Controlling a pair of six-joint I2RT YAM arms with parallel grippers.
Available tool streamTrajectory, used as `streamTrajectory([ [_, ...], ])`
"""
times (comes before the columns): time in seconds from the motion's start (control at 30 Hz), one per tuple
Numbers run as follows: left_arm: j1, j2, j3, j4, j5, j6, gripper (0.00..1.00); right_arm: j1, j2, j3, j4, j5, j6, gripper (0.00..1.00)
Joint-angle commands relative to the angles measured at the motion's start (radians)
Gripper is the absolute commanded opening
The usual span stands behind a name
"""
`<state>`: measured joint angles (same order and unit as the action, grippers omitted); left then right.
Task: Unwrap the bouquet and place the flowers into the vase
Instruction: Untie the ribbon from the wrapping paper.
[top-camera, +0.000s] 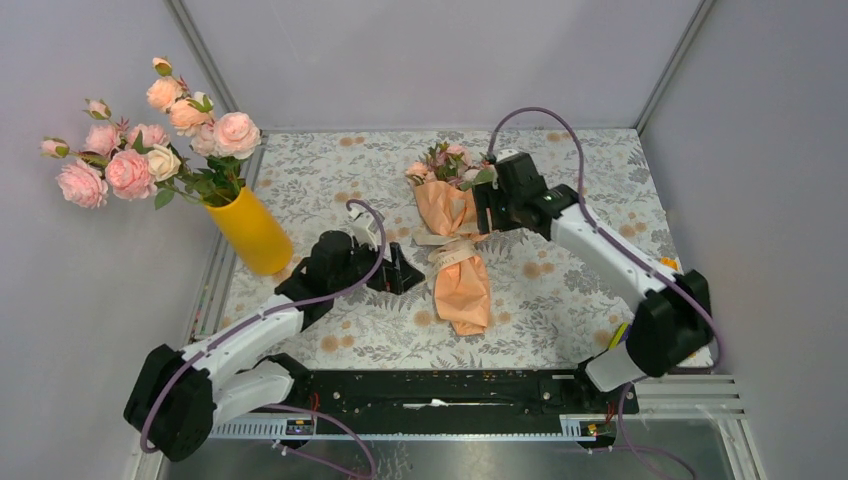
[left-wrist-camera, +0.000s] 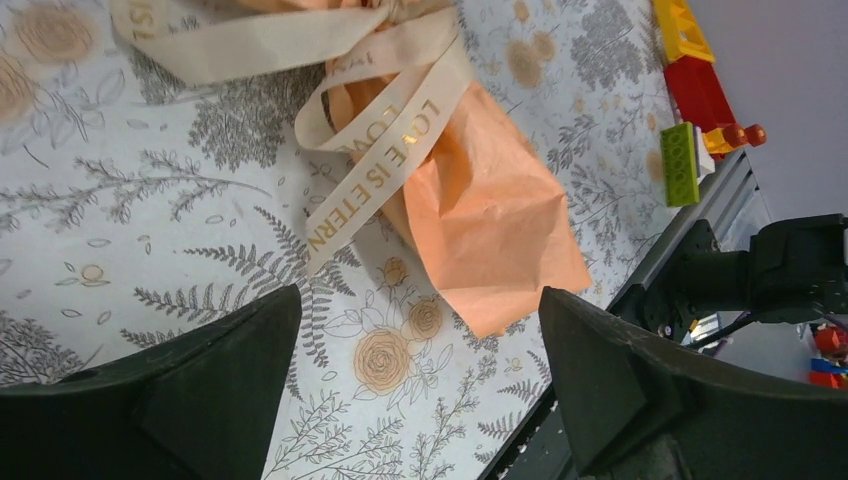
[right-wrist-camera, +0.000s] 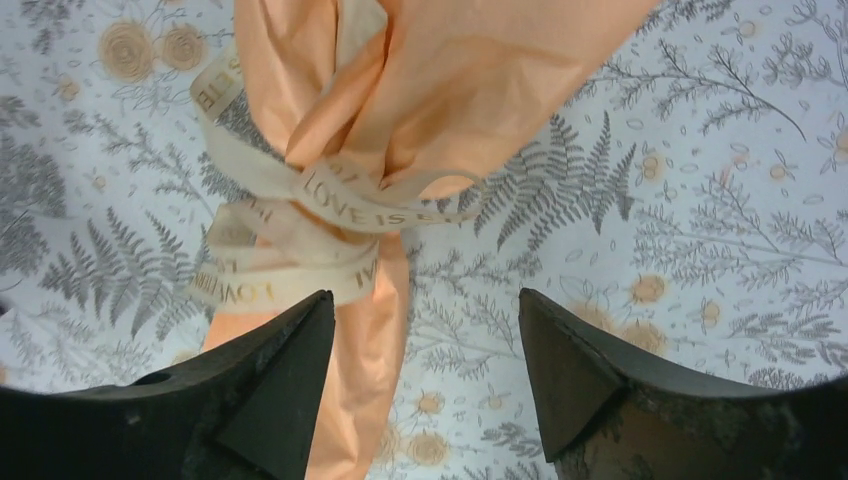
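Bouquet: the bouquet (top-camera: 455, 255) lies flat in the middle of the bench (top-camera: 560, 290), a cone of crinkled peach paper with its mouth to the far side and its pointed tail toward the arms.
Ribbon: a beige printed ribbon (top-camera: 447, 252) is knotted in a loose bow around the bouquet's waist, its tails spilling to the bouquet's left.
Flowers: the flowers (top-camera: 445, 160) show at the bouquet's far end, small pink heads and green leaves, not yet unwrapped.
Left hand: the left hand (top-camera: 397, 272) sits just left of the bouquet's waist, jaws spread wide, holding nothing.
Right hand: the right hand (top-camera: 487, 212) hangs at the bouquet's right, near its mouth, jaws apart and nothing gripped.
Vase: the vase (top-camera: 250, 232) leans well to the bouquet's left, already carrying a big bunch of roses (top-camera: 150, 140).
Handling: likely light and soft; the paper should crumple and slide sooner than resist, and the thin stems look easy to bend.
Where to hold: probably a ribbon tail to undo the bow, with the other hand pinning the paper tail; afterwards the stems, not the heads.
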<state>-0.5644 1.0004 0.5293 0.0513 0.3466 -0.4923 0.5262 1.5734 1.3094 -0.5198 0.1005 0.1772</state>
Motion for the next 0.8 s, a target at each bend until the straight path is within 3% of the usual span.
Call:
streamTrajectory([
  [0.0,-0.011,0.071,-0.043,0.211,0.023,-0.022,0.94,-0.011,-0.187,-0.129,0.015,-0.034,0.022,0.76],
  [0.23,-0.137,0.181,-0.063,0.232,-0.207,0.162,0.85,-0.012,-0.392,-0.304,0.062,-0.067,0.080,0.80],
  [0.4,-0.163,0.257,-0.073,0.280,-0.368,0.187,0.67,-0.013,-0.472,-0.330,0.068,-0.061,0.099,0.82],
  [0.77,-0.226,0.457,-0.012,0.411,-0.296,0.163,0.67,-0.014,-0.521,-0.335,0.065,-0.064,0.111,0.83],
])
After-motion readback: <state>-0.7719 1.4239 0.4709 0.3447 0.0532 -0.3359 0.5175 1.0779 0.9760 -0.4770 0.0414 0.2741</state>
